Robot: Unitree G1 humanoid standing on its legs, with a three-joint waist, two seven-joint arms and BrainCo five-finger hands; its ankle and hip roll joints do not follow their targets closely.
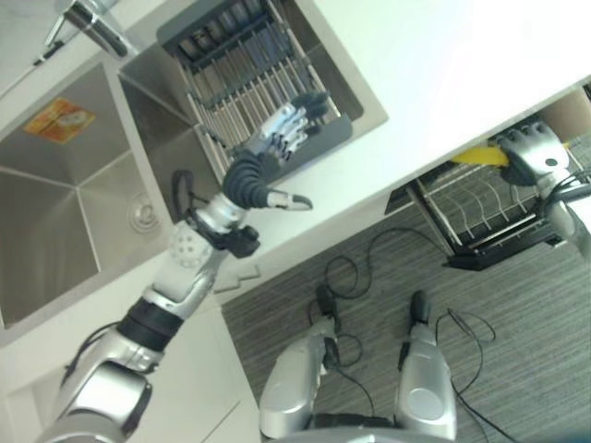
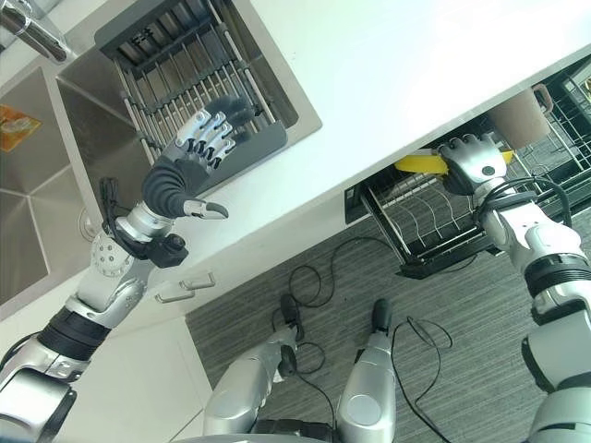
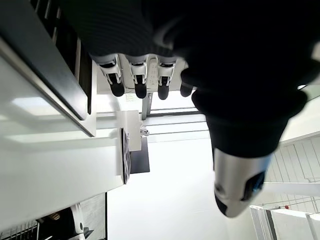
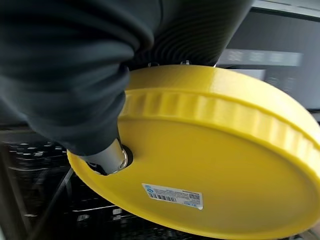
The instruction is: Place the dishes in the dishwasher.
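- Gripping a yellow plate (image 4: 210,165), the right hand (image 2: 471,161) has its thumb pressed on the plate's underside and its fingers curled over the rim; in the eye views the plate sits at the right of the frame, just above the pulled-out dishwasher rack (image 2: 434,226).
- The plate looks like stiff, smooth plastic, so probably light and hard to break, but slippery (the glossy surface suggests as much). A pinch across the ribbed rim, as now, seems the surest hold.
- The left hand (image 2: 199,148) hovers in the upper left of the frame over the drying rack (image 2: 185,88) set in the sink (image 1: 55,212), fingers spread and straight, thumb out to the side, holding nothing.
- Count: one yellow plate, one mug, one dishwasher rack, one drying rack, one faucet (image 1: 92,23) at the top left. No dishes can be made out in the drying rack, and a brownish mug stands in the dishwasher rack.
- Lowering the plate on edge between the wire tines is likely what remains.
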